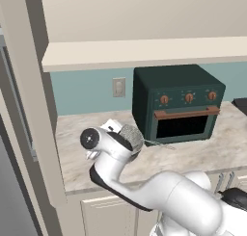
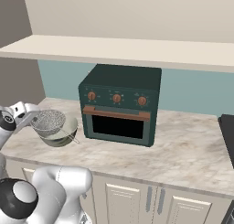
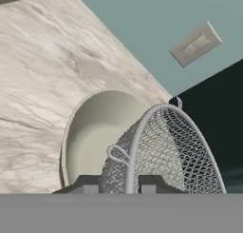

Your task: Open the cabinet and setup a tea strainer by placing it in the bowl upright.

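The bowl (image 2: 61, 135) sits on the counter (image 2: 183, 154), left of the oven (image 2: 121, 104) and near it. The strainer (image 2: 48, 120) hangs over the bowl, its mesh just above the rim, pinched at its rim by the gripper (image 3: 127, 183) from the left. A wall outlet (image 1: 118, 87) is behind the bowl. A shelf (image 2: 137, 49) runs above the oven.

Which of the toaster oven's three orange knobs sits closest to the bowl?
The knob at the bowl-side end of the row on the toaster oven, nearest the bowl; the other two lie farther along.
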Controlling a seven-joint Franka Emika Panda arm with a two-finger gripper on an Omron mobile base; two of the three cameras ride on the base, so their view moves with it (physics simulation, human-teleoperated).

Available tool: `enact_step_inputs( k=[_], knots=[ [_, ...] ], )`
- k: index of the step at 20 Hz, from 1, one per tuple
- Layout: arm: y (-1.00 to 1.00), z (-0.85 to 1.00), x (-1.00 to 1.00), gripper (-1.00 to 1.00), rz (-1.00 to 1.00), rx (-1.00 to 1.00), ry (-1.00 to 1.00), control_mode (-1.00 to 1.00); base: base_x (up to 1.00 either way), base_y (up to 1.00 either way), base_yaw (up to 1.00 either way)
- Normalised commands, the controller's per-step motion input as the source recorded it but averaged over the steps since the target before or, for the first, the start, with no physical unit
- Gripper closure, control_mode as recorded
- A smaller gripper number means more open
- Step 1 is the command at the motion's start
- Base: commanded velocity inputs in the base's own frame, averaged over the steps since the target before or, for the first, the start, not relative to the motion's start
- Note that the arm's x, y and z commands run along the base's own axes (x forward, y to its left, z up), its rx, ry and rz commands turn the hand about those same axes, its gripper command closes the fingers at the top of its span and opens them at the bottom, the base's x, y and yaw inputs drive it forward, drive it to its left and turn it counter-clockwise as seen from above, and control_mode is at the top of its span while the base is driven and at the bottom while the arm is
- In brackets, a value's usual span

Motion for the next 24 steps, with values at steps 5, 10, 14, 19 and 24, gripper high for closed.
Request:
enact_step_inputs(
  k=[5,10,14,19,24],
  knots=[
    [0.03,-0.10,0.26,1.00,0.00,0.00,0.00,-1.00,0.00,0.00,0.00],
    [-0.01,-0.03,0.30,1.00,0.00,0.00,0.00,-1.00,0.00,0.00,0.00],
    [0.00,-0.16,0.30,1.00,0.00,0.00,0.02,-1.00,0.00,0.00,0.00],
    [0.00,-0.24,0.16,1.00,0.00,0.00,0.04,-1.00,0.00,0.00,0.00],
    [0.00,-0.19,0.03,1.00,0.00,0.00,0.03,-1.00,0.00,0.00,0.00]
  ],
)
